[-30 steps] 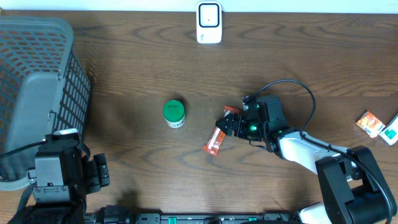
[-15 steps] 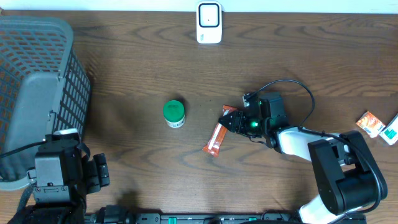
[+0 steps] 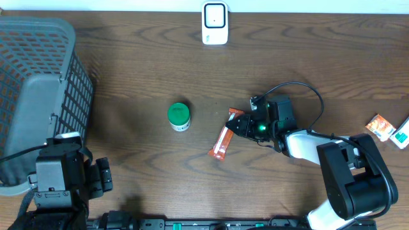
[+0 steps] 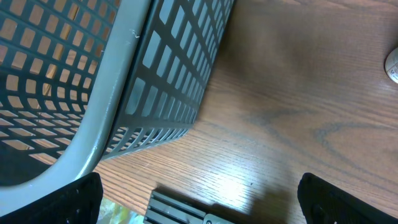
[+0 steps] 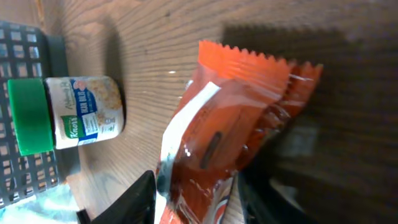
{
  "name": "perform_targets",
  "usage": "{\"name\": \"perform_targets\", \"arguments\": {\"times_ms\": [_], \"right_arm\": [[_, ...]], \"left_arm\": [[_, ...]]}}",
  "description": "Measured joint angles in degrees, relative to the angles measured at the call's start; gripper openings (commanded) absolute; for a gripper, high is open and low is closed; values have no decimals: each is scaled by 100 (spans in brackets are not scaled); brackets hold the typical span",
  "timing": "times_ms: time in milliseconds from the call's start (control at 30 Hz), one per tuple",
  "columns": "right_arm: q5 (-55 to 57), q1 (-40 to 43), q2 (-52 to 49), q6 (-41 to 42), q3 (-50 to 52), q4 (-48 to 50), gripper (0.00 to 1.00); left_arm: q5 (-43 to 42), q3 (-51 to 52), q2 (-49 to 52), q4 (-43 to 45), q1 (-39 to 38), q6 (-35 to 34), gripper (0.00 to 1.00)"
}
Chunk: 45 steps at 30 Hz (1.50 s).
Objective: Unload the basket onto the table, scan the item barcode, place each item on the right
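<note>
The right pincer (image 3: 237, 124) is narrowed on the far end of the orange packet (image 3: 220, 144), with a finger (image 5: 144, 198) against each side. The packet lies flat on the wooden surface (image 3: 140, 57), right of centre. To its left, a little apart, stands a green-lidded jar (image 3: 179, 117). The white scanner (image 3: 215, 23) sits at the far edge, well apart from both. The left pincer (image 4: 199, 200) hangs wide, holding nothing, at the near left beside the grey basket (image 3: 38, 76).
</note>
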<state>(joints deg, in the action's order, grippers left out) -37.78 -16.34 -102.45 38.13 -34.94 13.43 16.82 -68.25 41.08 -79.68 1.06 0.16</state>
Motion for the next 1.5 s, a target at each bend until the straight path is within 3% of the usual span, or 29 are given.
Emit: {"name": "perform_targets", "arguments": {"times_ms": [100,500,667,800,1167,1333,1500], "right_arm": [[131,9,-22,17,4,-96,1],[-190,33,-201,24,131,413,1],[-271,31,203,-48,323,-50,1],[-101,24,1113,-146,546,-807,1],[17,13,5178,-107,540,-3060,1],[0,13,5943,-35,542,-3700,1],[-44,13,6133,44,542,-3735,1]], "left_arm": [[0,0,0,0,0,0,98],[0,0,0,-2,0,0,98],[0,0,0,-2,0,0,98],[0,0,0,-2,-2,0,98],[2,0,0,0,0,0,98],[0,0,0,-2,0,0,98],[0,0,0,0,0,0,98]]}}
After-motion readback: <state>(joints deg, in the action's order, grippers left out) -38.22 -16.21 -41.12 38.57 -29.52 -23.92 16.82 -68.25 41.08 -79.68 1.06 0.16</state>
